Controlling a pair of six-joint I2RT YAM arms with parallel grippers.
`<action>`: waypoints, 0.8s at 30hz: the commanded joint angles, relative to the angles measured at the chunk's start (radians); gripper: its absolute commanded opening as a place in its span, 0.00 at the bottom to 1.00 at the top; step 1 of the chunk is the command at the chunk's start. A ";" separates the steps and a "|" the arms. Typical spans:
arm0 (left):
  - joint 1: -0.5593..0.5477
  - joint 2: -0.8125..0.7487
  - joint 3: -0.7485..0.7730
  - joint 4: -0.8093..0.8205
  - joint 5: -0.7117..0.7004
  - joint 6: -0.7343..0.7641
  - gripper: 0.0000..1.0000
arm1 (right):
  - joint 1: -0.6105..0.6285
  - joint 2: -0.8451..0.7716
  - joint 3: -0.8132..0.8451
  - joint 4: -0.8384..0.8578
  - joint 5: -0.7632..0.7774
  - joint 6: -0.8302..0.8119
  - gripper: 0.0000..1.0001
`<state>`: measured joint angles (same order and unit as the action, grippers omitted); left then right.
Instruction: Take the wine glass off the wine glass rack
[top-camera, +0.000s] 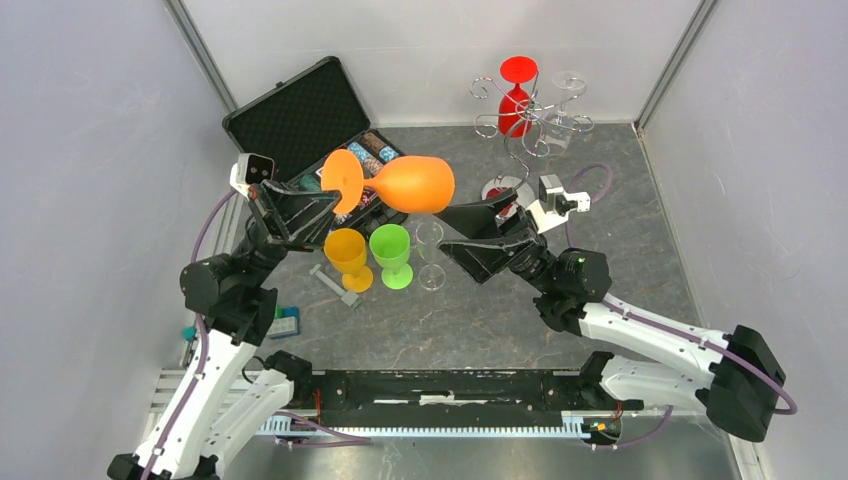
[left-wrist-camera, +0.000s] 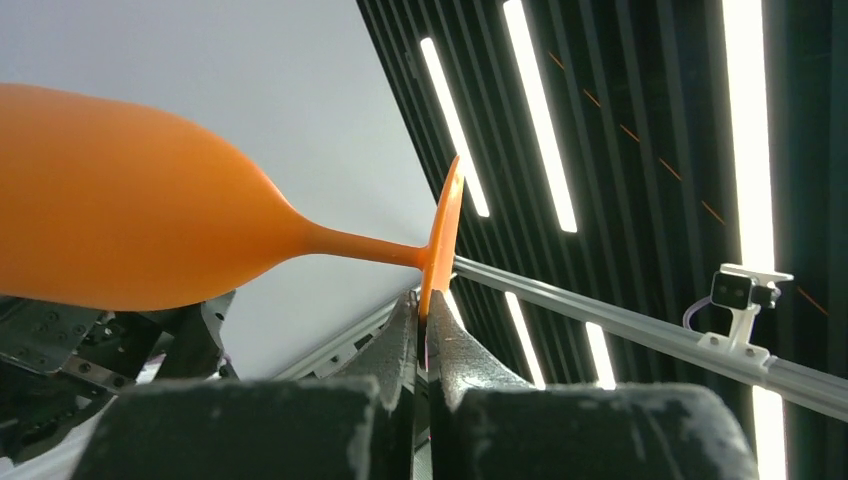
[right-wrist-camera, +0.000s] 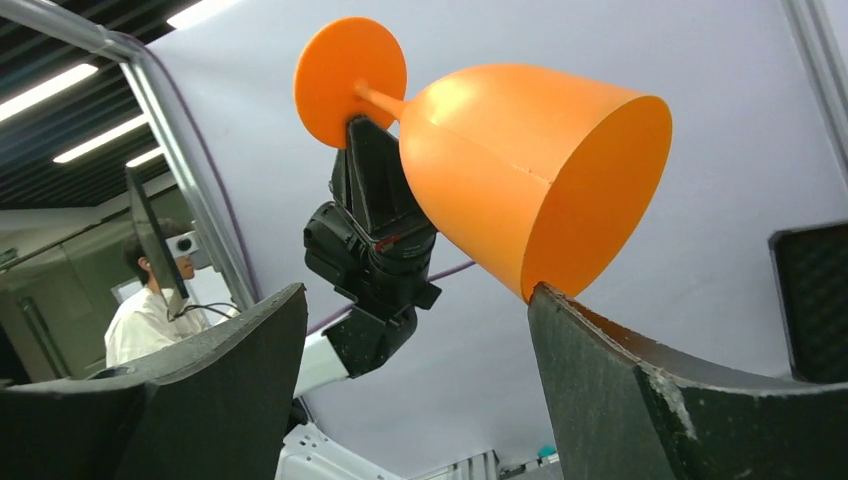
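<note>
An orange wine glass (top-camera: 415, 184) hangs on its side in mid-air, bowl mouth toward the right. My left gripper (top-camera: 338, 205) is shut on the rim of its round foot (left-wrist-camera: 440, 235), the jaws pinching the thin disc edge-on (left-wrist-camera: 425, 310). My right gripper (right-wrist-camera: 418, 290) stands open just below the bowl (right-wrist-camera: 500, 160), its right fingertip (right-wrist-camera: 560, 320) touching the bowl's rim while the left one stays apart. The wine glass rack (top-camera: 520, 130), a chrome wire stand, is at the back right with a red glass (top-camera: 515, 95) and a clear glass (top-camera: 568, 100) hanging from its arms.
On the table under the arms stand a yellow-orange glass (top-camera: 348, 255), a green glass (top-camera: 392, 253) and a clear glass (top-camera: 430, 255). An open black case (top-camera: 300, 115) with small items lies at the back left. A grey bar (top-camera: 335, 285) lies near the glasses.
</note>
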<state>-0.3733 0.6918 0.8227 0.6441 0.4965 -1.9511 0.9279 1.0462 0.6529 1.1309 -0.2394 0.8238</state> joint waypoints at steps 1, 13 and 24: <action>-0.004 -0.039 -0.011 0.003 -0.011 -0.080 0.02 | 0.007 0.024 0.028 0.248 -0.070 -0.008 0.85; -0.004 -0.086 0.022 -0.104 -0.055 -0.054 0.02 | 0.006 0.027 0.076 0.170 -0.109 -0.136 0.85; -0.003 -0.123 0.043 -0.101 -0.075 -0.118 0.02 | 0.006 0.164 0.216 0.249 -0.210 -0.246 0.72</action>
<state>-0.3733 0.5766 0.8364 0.5755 0.4015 -2.0182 0.9272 1.1866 0.7929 1.2785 -0.3786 0.6315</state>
